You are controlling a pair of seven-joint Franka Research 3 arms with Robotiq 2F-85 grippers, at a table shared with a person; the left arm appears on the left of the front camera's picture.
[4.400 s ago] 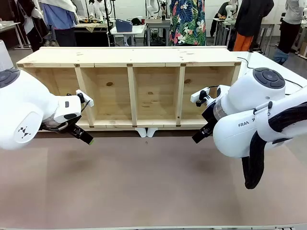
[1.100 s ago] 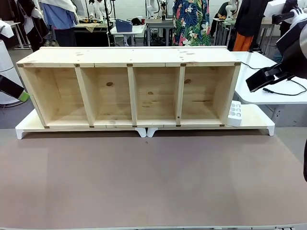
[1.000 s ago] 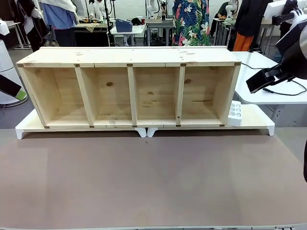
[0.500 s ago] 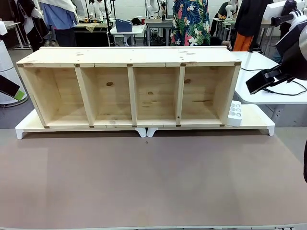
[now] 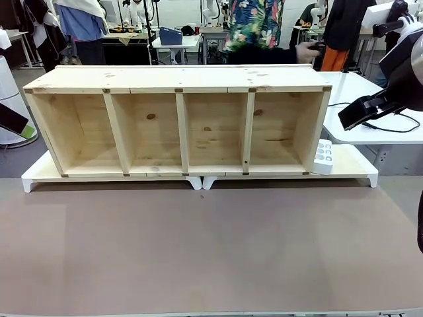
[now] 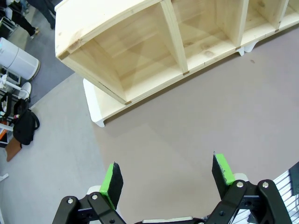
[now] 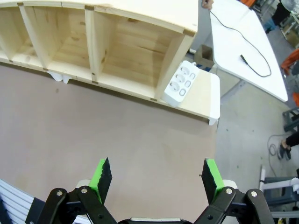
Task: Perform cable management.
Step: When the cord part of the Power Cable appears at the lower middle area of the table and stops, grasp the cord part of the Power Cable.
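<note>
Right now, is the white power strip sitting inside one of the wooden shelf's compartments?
No, the power strip rests outside the shelf, against its end wall.

Wide-spread gripper (image 7: 156, 171) above brown tabletop (image 7: 117, 126)

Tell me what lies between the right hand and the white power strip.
Right wrist view: from the right hand, bare brown table, then the white board's edge below the power strip.

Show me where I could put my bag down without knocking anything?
The wide brown tabletop in front of the long four-bay pine shelf is bare, and so are the four bays. It is tightest at the shelf's right end: a white multi-socket power strip sits against it, and a thin black cable loops over the white side table.
</note>
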